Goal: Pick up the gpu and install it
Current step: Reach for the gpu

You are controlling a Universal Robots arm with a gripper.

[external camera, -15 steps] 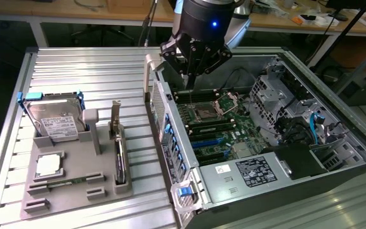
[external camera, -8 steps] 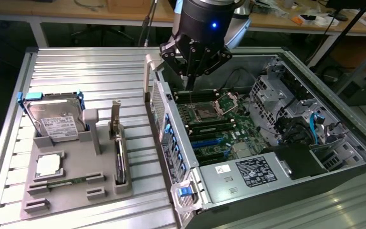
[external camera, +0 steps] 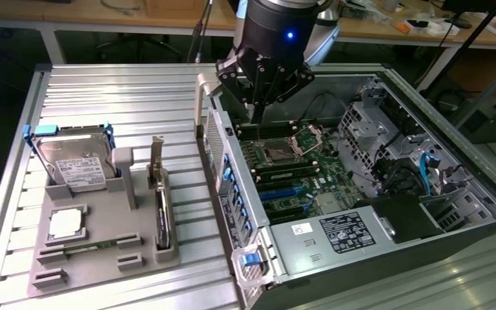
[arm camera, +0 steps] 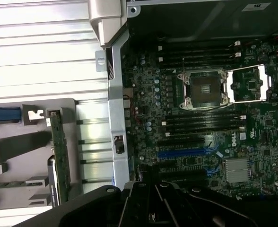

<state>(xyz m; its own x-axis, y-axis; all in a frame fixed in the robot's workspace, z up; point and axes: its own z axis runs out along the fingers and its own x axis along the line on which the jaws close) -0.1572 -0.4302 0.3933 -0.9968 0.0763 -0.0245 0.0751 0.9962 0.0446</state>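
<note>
Case wall point(external camera: 216, 147) between upright gpu point(external camera: 162, 216) and closed pincer point(external camera: 261, 103)

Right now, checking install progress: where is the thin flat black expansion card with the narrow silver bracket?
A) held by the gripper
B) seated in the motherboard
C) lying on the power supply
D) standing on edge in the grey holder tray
D: the gpu stands on edge in a slot of the grey holder tray, beside the open computer case.
</note>
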